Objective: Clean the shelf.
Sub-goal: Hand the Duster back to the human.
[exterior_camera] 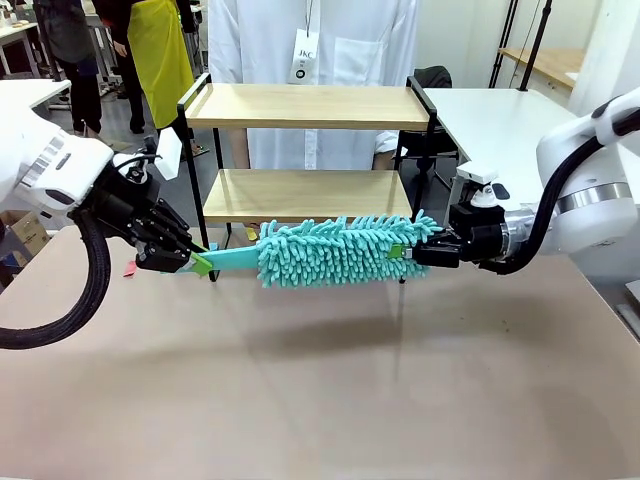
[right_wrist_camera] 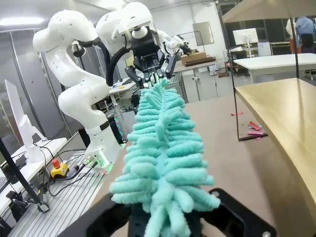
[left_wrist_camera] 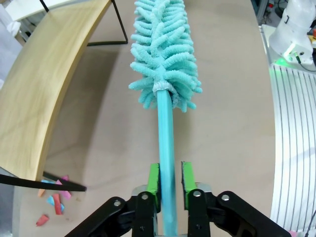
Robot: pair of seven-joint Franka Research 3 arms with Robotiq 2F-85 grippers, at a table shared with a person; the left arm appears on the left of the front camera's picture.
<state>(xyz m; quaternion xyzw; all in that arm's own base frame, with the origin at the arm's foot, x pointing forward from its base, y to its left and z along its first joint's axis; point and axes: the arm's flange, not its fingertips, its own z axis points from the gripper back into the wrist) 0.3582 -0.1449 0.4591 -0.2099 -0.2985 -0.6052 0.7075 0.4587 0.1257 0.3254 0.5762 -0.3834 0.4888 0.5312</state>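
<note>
- The shelf [exterior_camera: 308, 106] stands at the tabletop's [exterior_camera: 320, 390] far edge: two pale wood boards in a thin black frame.
- Left pincer [left_wrist_camera: 170, 180] spread, green pads flanking the teal duster's [exterior_camera: 340, 250] handle.
- Right pincer [exterior_camera: 418, 252] clamped on the duster's fluffy tip.

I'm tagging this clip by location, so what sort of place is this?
Probably a robotics lab: white robot arms on a base with cabling, white work tables, and a small two-tier light-wood shelf in a black metal frame set up as a test prop.
</note>
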